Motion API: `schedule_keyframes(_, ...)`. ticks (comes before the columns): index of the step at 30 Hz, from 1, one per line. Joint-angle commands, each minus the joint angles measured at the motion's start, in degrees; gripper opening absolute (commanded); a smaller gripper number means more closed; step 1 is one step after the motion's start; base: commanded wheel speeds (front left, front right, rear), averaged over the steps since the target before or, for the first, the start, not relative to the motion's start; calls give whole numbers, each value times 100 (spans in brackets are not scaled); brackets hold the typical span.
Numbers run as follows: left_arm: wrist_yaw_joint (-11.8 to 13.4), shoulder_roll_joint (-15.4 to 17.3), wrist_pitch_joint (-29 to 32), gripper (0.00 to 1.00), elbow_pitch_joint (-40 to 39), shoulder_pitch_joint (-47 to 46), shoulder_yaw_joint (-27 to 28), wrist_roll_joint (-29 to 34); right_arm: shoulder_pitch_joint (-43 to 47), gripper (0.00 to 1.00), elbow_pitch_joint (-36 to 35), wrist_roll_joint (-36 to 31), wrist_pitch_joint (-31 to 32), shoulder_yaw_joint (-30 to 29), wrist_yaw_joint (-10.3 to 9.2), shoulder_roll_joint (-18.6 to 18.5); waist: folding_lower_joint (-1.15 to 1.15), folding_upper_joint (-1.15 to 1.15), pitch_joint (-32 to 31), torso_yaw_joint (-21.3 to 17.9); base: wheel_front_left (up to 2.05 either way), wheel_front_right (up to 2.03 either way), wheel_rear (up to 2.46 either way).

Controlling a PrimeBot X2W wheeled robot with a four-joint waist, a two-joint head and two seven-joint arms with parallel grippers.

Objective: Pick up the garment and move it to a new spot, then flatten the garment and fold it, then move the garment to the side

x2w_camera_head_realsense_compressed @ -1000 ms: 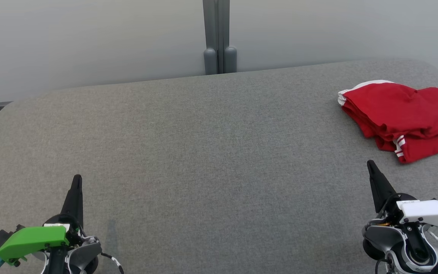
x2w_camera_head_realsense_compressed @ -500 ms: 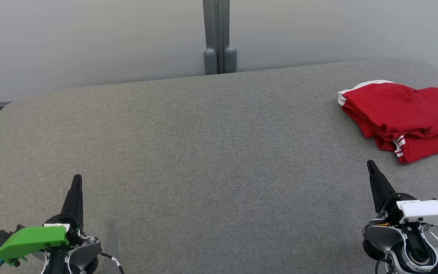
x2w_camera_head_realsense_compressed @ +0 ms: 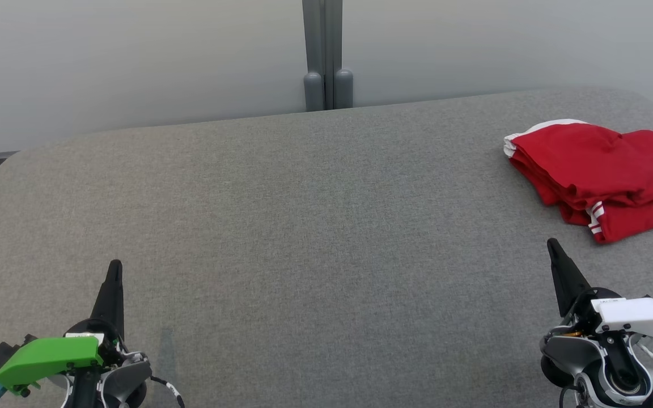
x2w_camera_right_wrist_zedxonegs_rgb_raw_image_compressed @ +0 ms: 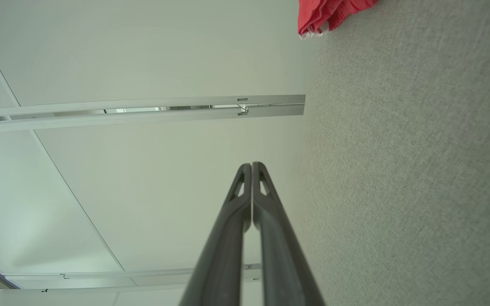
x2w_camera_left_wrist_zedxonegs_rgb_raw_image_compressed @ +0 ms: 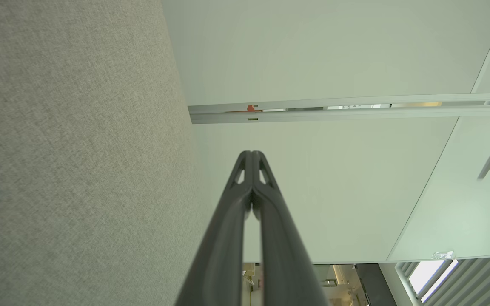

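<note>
A red garment (x2w_camera_head_realsense_compressed: 604, 175) with white trim lies folded in a loose pile at the far right of the grey table (x2w_camera_head_realsense_compressed: 304, 226); its edge also peeks in at the top of the right wrist view (x2w_camera_right_wrist_zedxonegs_rgb_raw_image_compressed: 326, 15). My right gripper (x2w_camera_head_realsense_compressed: 553, 245) is shut and empty, hovering just in front of the garment, apart from it. Its fingertips meet in the right wrist view (x2w_camera_right_wrist_zedxonegs_rgb_raw_image_compressed: 251, 165). My left gripper (x2w_camera_head_realsense_compressed: 114, 265) is shut and empty at the lower left, far from the garment. The left wrist view shows its tips pressed together (x2w_camera_left_wrist_zedxonegs_rgb_raw_image_compressed: 252, 153).
A pale wall with a grey vertical post (x2w_camera_head_realsense_compressed: 326, 56) runs behind the table's far edge. The table's rounded corners fall away at the far left and far right. The garment sits close to the right edge.
</note>
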Motion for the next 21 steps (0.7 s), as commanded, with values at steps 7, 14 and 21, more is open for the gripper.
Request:
schedule_keyframes(7, -36, 37, 19, 0, 4, -68, 15, -18, -35, 0, 9, 38, 20, -7, 0, -21, 0, 0, 0, 0, 0, 0, 0)
schedule_keyframes(14, -36, 38, 18, 0, 4, -68, 15, -18, -35, 0, 9, 39, 20, -7, 0, -21, 0, 0, 0, 0, 0, 0, 0)
schedule_keyframes(21, -36, 38, 18, 0, 3, -68, 15, -18, -35, 0, 9, 39, 20, -7, 0, -21, 0, 0, 0, 0, 0, 0, 0)
